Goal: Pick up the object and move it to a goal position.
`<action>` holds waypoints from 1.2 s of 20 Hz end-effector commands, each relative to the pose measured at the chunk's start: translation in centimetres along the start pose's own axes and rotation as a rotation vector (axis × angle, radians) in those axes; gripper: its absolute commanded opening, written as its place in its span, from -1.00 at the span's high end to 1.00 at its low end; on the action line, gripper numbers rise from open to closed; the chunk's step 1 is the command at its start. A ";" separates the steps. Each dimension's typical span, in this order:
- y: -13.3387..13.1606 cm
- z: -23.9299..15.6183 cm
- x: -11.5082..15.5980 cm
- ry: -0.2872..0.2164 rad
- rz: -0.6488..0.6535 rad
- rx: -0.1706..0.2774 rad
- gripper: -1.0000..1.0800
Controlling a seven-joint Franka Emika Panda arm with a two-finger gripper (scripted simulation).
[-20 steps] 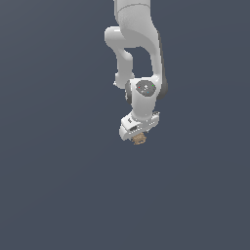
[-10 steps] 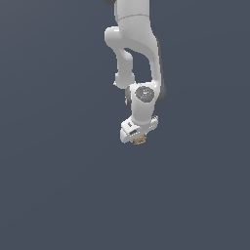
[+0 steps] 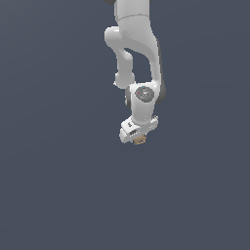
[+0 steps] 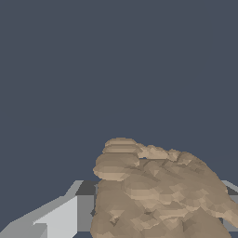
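Note:
The white Panda arm hangs down in the middle of the exterior view. Its gripper [image 3: 139,139] is shut on the object [image 3: 140,140], a small tan-brown lumpy chunk that peeks out just under the hand. In the wrist view the object [image 4: 158,190] fills the lower half, rough and lumpy. A grey-white finger [image 4: 56,216] sits against one side of it. The other finger is mostly hidden behind the chunk.
Only a flat, uniform dark grey-blue background shows around the arm in both views. No other objects, containers or edges are in sight.
The arm has barely moved, with the chunk still held; the gripper and object sit at about the same height in the exterior view as a second ago.

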State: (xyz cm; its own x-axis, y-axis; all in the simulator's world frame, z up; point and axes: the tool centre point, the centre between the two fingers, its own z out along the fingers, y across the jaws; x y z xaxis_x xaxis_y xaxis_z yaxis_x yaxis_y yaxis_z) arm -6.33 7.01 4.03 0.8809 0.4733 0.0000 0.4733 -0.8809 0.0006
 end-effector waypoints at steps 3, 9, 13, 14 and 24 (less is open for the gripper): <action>0.1 -0.3 -0.1 0.000 0.000 0.000 1.00; 0.4 -2.2 -0.7 0.000 0.000 0.000 1.00; 0.8 -4.4 -1.4 0.000 0.000 0.000 1.00; 0.9 -5.1 -1.6 0.000 0.000 0.000 1.00; 2.3 -14.1 -4.4 0.000 -0.001 0.001 1.00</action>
State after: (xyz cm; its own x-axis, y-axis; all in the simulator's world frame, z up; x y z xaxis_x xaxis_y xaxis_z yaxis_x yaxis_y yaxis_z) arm -8.77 3.30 16.62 0.8805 0.4740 -0.0002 0.4740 -0.8805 0.0002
